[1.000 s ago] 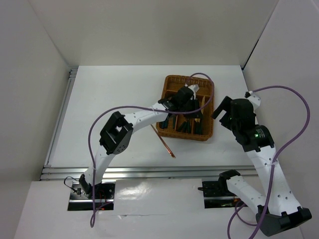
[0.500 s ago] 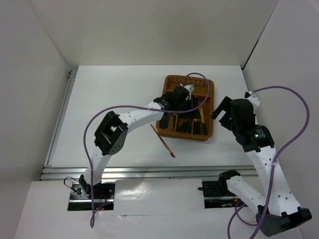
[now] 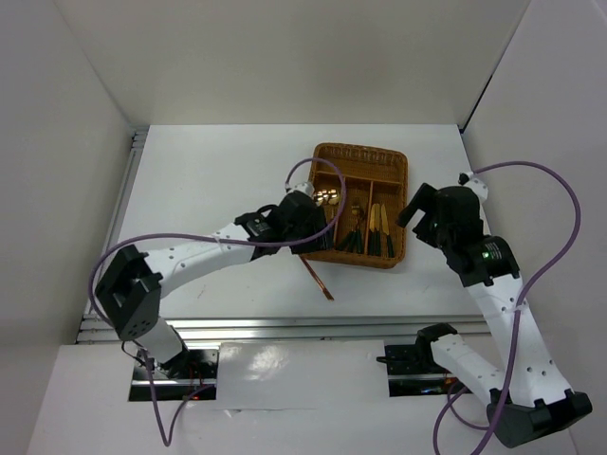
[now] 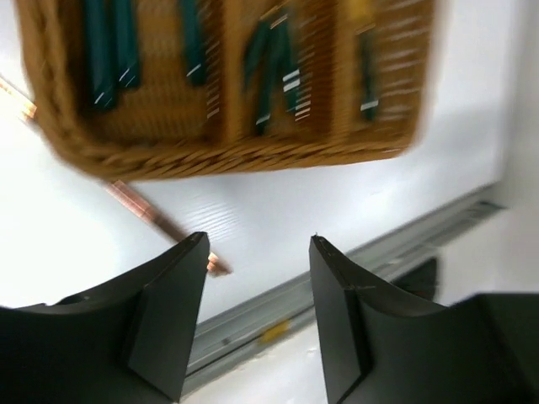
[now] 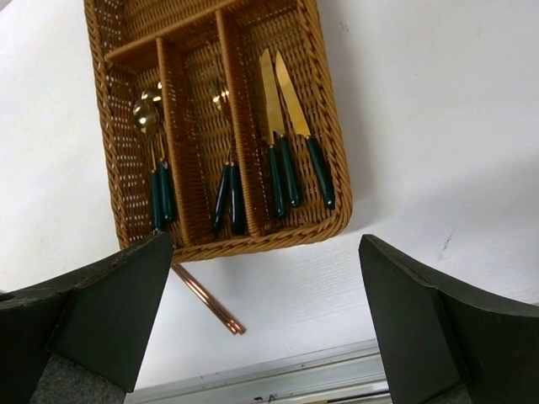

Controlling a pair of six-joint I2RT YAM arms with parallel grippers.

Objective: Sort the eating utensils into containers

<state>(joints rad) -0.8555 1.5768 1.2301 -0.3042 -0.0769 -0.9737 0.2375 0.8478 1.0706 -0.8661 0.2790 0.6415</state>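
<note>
Now that my left arm has drawn back from over the tray, the white desk (image 3: pixel 209 190) shows beneath my left claw (image 4: pixel 257 244), and the wicker tray (image 4: pixel 236 156) sits just ahead of its fingertips. That claw was down among the compartments a moment ago. It now stands part open with nothing between its fingers, so I judge that the piece it carried is in the tray.

My right claw (image 5: pixel 265 244) hangs wide and empty, with the tray's near rim just ahead of it. Beyond that rim, knives (image 5: pixel 290 143) lie in the right slot, forks (image 5: pixel 226 181) in the middle and spoons (image 5: pixel 156 168) in the left.

Only the chopsticks (image 4: pixel 152 217) are unsorted. They lie on the desk just ahead of one fingertip of my left claw, slanting out from the tray's near edge. They look like the last thing to fetch.
</note>
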